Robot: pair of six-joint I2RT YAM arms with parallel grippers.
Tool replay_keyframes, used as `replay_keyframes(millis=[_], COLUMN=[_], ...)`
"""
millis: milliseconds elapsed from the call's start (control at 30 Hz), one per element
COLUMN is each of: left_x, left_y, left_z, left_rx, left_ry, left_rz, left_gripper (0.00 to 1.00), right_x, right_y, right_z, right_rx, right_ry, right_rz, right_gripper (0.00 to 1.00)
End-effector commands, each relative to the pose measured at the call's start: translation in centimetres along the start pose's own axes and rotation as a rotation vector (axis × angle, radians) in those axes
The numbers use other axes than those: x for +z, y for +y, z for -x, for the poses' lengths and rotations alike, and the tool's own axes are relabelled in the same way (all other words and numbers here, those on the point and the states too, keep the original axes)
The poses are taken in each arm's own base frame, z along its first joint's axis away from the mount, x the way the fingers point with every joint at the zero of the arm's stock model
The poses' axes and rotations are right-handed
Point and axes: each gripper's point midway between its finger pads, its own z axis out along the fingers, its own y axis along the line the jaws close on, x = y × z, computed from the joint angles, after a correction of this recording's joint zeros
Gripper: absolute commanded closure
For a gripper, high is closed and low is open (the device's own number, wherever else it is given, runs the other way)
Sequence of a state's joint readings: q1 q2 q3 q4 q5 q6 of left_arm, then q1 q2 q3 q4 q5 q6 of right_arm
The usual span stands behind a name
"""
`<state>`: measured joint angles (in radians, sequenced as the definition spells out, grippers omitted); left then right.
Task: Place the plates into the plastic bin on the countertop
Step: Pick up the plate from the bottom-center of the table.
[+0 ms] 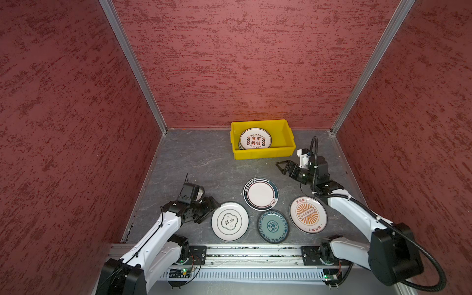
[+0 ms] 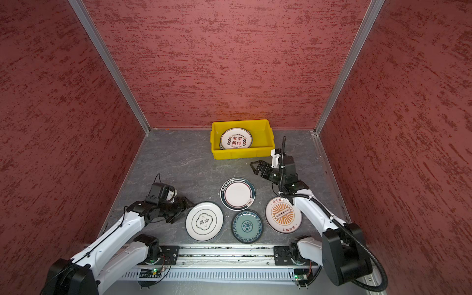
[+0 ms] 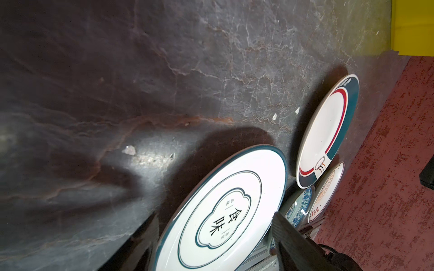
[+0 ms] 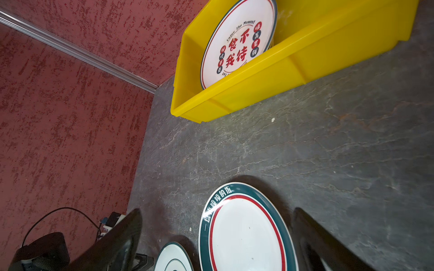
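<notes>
A bright yellow rectangular plastic bin point(image 1: 263, 153) at 12 o'clock on the dark grey veined countertop point(image 1: 199, 163) held a white round plate with red characters point(image 1: 255, 139). Toward 6 o'clock lay a green-rimmed white plate point(image 1: 229, 221), a teal-and-red-banded white plate point(image 1: 260, 194), a smaller teal-blue patterned plate point(image 1: 273, 226) and an orange-sunburst white plate point(image 1: 308, 214). The left gripper point(image 1: 209, 211), jaws parted and empty, sat at the green-rimmed plate's 9 o'clock edge; the right gripper point(image 1: 281, 168), jaws spread wide and empty, hovered at the banded plate's 2 o'clock.

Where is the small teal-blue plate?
In both top views the teal-blue plate lies flat on the countertop, centre front, between the clover-emblem plate on its left and the orange sunburst plate on its right.
</notes>
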<state>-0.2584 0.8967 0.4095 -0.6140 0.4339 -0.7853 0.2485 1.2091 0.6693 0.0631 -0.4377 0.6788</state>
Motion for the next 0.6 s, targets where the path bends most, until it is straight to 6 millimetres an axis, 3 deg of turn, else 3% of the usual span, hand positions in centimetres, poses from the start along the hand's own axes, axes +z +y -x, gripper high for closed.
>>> replay_keyframes(millis=[0, 567], left_x=[0.1, 1.8], left_y=[0.2, 1.9], left_z=[0.1, -0.9], left_rx=[0.03, 0.059], left_ry=[-0.011, 0.022], left_rz=[0.013, 0.052], left_gripper=[0.26, 0.46], right_x=[0.1, 0.2], right_y=[0.6, -0.5], right_z=[0.2, 0.2], right_rx=[0.003, 0.004], right_ry=[-0.006, -0.016], right_rz=[0.045, -0.008], right_gripper=[0.01, 0.01])
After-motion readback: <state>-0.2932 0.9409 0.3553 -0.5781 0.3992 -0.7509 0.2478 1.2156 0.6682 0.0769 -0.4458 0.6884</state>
